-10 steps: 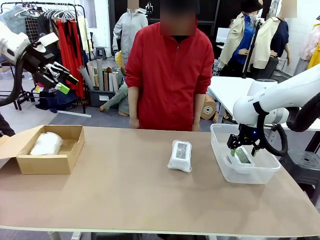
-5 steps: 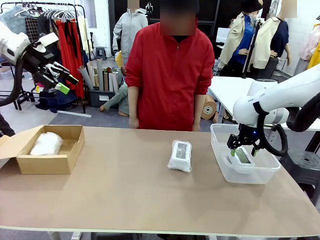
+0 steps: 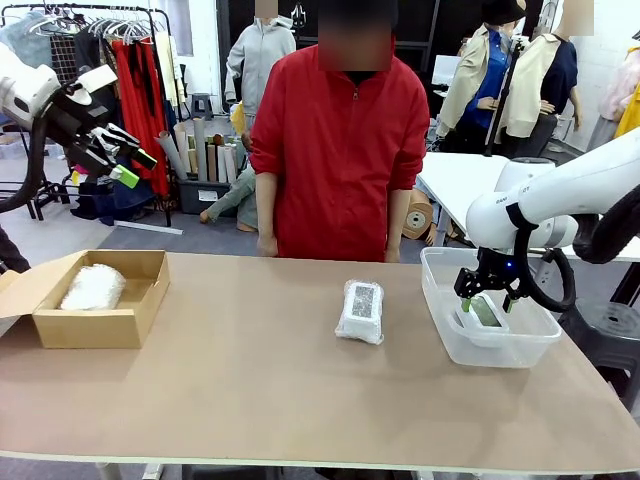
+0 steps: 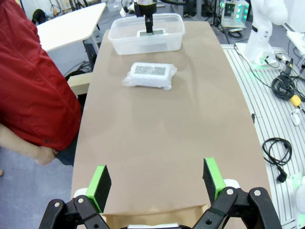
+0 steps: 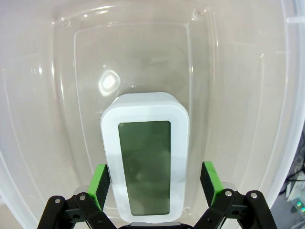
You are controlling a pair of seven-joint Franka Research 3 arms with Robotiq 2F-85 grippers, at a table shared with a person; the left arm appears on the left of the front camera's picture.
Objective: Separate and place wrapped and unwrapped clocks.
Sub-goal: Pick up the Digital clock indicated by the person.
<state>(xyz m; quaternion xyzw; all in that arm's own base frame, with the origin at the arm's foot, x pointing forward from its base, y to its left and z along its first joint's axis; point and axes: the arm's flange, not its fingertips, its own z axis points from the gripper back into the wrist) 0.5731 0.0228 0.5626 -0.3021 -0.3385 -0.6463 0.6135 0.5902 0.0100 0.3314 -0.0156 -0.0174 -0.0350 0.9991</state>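
The worktop (image 3: 250,400) is a flat, matte brown board. At its right end sits a clear plastic tub (image 3: 445,335), glossy, with rounded corners. The bare clock (image 5: 144,157) lies flat on the tub's bottom: a smooth white rounded rectangle with a dull grey-green screen facing up. The right gripper (image 3: 487,303) reaches down into the tub with its jaws spread wide, a green pad on each side of the clock's near end; I cannot tell whether either pad touches the casing.

In the middle of the worktop lies a wrapped clock (image 3: 361,311), a lumpy bundle in crinkly translucent plastic with the screen showing dimly through. At the left end stands an open cardboard box (image 3: 85,328) with its flap folded out, and a second wrapped clock (image 3: 93,287) rests inside it.

The left gripper (image 3: 135,168) hangs high above the left end, jaws wide with nothing between them. A person in a red zip jacket (image 3: 340,150) stands at the far edge.
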